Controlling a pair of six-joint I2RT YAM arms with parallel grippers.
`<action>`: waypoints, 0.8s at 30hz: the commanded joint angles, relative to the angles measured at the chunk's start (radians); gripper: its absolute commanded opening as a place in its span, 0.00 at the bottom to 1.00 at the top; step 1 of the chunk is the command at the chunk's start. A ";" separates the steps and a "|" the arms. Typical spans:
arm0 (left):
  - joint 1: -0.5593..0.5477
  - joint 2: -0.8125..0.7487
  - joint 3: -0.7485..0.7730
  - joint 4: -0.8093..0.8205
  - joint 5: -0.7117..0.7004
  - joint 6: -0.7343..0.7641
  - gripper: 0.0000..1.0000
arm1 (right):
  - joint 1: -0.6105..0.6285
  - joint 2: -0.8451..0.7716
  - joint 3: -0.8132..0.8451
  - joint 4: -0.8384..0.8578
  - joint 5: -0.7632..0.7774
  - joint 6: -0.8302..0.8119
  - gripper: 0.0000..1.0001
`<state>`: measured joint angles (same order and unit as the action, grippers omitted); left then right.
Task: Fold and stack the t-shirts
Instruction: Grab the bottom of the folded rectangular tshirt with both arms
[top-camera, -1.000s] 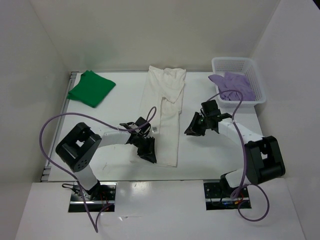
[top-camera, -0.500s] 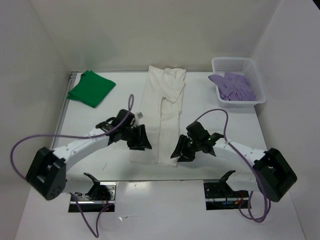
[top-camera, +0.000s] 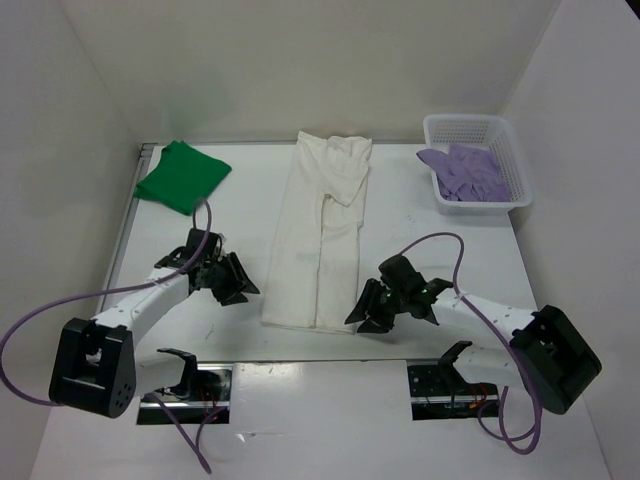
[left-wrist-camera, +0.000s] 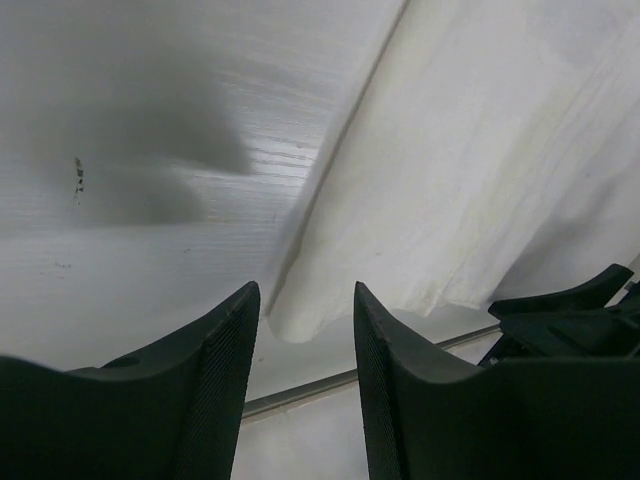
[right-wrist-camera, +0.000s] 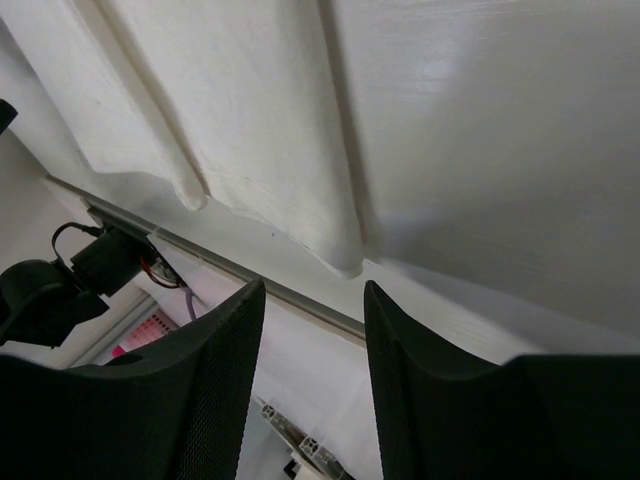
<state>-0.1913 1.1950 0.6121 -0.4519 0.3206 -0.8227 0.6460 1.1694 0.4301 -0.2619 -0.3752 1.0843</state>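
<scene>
The white t-shirt (top-camera: 320, 235) lay lengthwise away from the arms, its near hem between the left gripper (top-camera: 238, 288) and right gripper (top-camera: 362, 318), both released and empty, the right nearer.

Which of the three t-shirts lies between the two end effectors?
The white t-shirt, laid out long in the middle. The green t-shirt sits folded at the far left; the lavender t-shirt lies in the basket.
</scene>
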 joint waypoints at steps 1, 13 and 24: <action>-0.016 0.043 -0.041 0.022 0.012 -0.038 0.50 | 0.009 -0.001 -0.017 0.075 -0.002 0.014 0.49; -0.095 0.075 -0.143 0.147 0.066 -0.067 0.58 | 0.009 0.082 -0.017 0.122 0.021 -0.004 0.42; -0.149 0.192 -0.097 0.154 0.101 -0.001 0.26 | 0.009 0.136 -0.027 0.131 0.039 -0.004 0.26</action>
<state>-0.3130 1.3552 0.5007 -0.2798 0.4393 -0.8803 0.6476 1.2873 0.4164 -0.1738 -0.3626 1.0824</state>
